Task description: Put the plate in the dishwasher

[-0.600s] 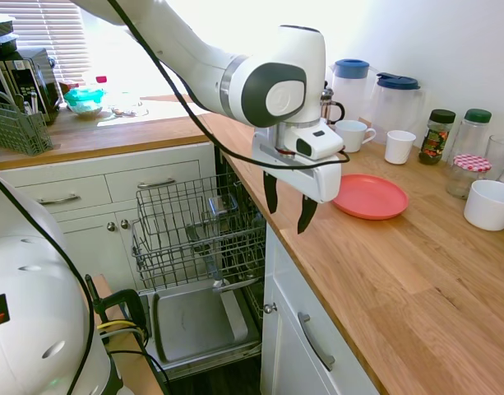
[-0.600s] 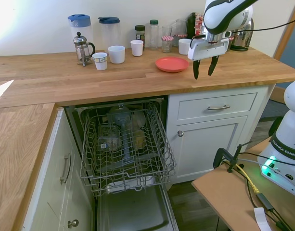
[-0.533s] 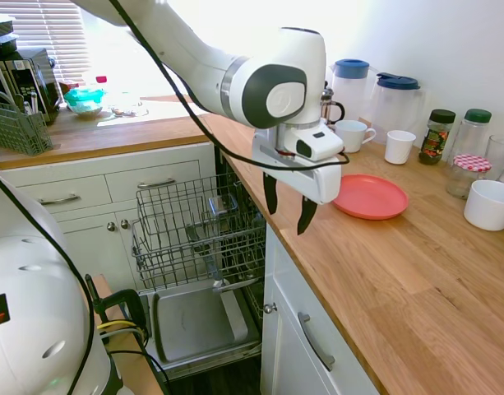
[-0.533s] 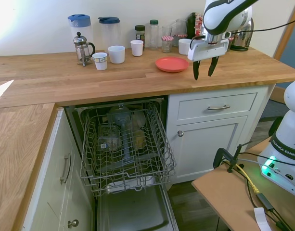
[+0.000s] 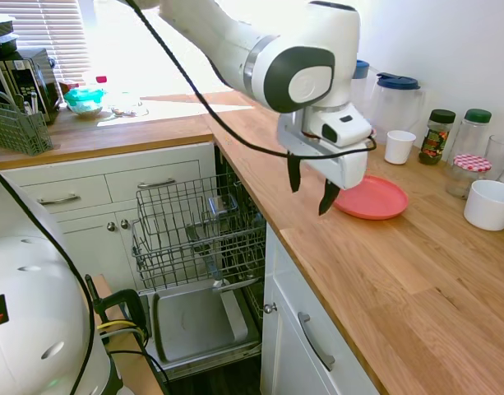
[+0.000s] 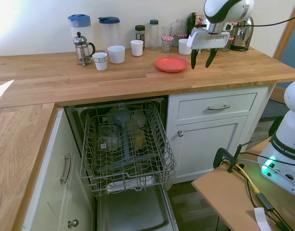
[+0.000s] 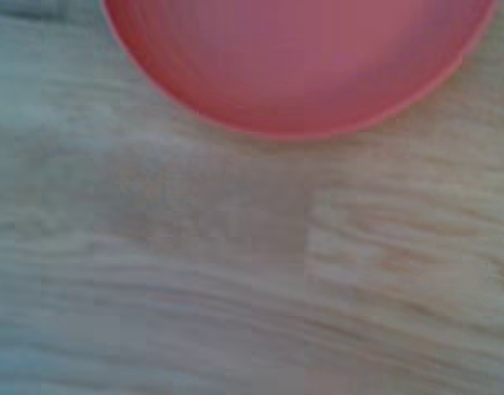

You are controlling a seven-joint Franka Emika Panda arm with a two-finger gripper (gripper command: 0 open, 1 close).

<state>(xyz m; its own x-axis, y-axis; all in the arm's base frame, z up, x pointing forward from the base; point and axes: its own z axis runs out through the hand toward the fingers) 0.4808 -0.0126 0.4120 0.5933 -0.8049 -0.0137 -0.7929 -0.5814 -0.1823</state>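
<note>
Coral plate [image 5: 372,197] is seen flat on the counter [image 5: 416,280], just beside and below the open, empty gripper [image 5: 310,188].

Coral-red plate [image 5: 371,197], grey wire dishwasher [image 6: 125,144] rack.

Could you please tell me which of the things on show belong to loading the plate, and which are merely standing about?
Part of the job:
plate, flat on the worktop
dishwasher, door down, rack pulled out
gripper, jaws open, empty, beside the plate

Standing about:
two jugs
cafetiere
mugs
jars
white bowl
kettle
</note>
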